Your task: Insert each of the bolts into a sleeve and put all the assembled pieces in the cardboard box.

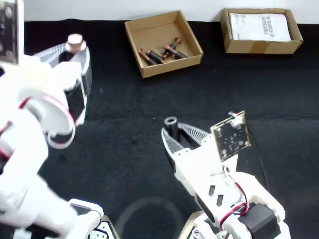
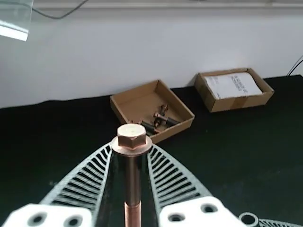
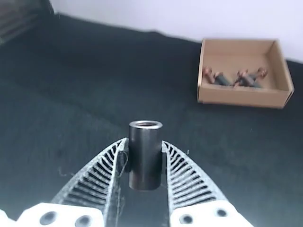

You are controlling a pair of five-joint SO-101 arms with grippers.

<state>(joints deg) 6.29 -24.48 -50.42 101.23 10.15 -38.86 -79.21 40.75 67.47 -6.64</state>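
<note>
With the left pincer (image 2: 131, 153) clenched on the bolt (image 2: 132, 136) and the right pincer (image 3: 144, 142) grasping the sleeve (image 3: 145, 163), both well apart from the cardboard box (image 1: 174, 62), line shank to bore squarely before pushing.

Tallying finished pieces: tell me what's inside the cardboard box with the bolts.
The cardboard box holds copper bolts in dark sleeves, three or four, bunched near one wall. They overlap, hiding the exact count and the floor beneath.

The cardboard box (image 1: 174, 63) holds assembled pieces (image 1: 162, 54); another box (image 1: 259, 47) sits right of it.
</note>
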